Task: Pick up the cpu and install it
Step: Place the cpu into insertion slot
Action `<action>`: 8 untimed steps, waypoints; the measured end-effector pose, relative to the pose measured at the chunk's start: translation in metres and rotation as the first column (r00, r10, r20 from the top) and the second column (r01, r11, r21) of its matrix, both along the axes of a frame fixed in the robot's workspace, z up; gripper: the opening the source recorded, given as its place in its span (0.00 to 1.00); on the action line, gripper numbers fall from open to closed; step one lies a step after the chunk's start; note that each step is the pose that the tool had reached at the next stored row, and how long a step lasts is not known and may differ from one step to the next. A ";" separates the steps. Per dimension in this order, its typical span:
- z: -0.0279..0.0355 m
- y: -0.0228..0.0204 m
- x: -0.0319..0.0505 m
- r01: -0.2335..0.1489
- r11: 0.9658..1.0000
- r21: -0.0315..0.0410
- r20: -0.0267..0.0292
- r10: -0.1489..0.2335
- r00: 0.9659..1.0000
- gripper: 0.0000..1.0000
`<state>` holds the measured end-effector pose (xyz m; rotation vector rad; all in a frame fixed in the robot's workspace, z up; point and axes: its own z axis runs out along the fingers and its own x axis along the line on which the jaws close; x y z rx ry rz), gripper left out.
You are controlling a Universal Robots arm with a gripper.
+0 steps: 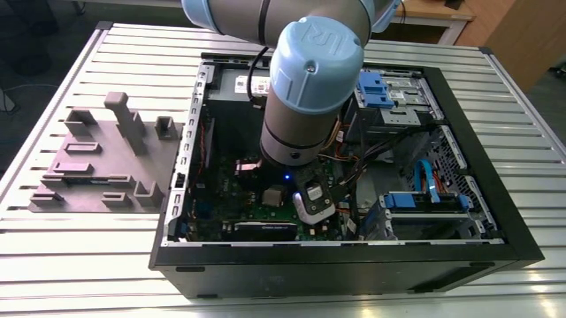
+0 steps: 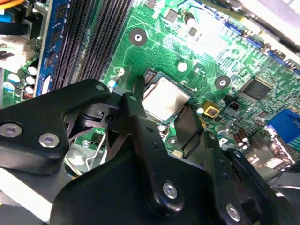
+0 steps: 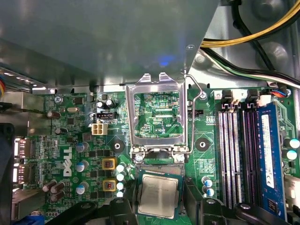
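One arm reaches down from above into the open computer case, which stands on the slatted metal table. I see the gripper low over the green motherboard, and its two black fingers stand on either side of the cpu. The fingers look close against the chip's two opposite edges in the second wrist view, but I cannot tell if they really press it or only stand beside it. The cpu lies flat with its silver top up, over the socket area, just beside the hinge of the metal socket frame, which is lifted open. In the first wrist view the memory slots run beside the socket. In the exterior view, the grey plastic fixture sits on the table at the exterior view's left of the case.
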<state>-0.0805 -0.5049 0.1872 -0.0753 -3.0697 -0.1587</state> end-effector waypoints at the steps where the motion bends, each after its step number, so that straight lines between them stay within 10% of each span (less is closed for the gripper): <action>1: 0.0000 0.0000 0.0000 0.000 1.000 0.000 0.000 0.000 1.000 0.53; 8: 0.0001 0.0000 0.0000 0.000 1.000 0.000 0.000 0.000 1.000 0.53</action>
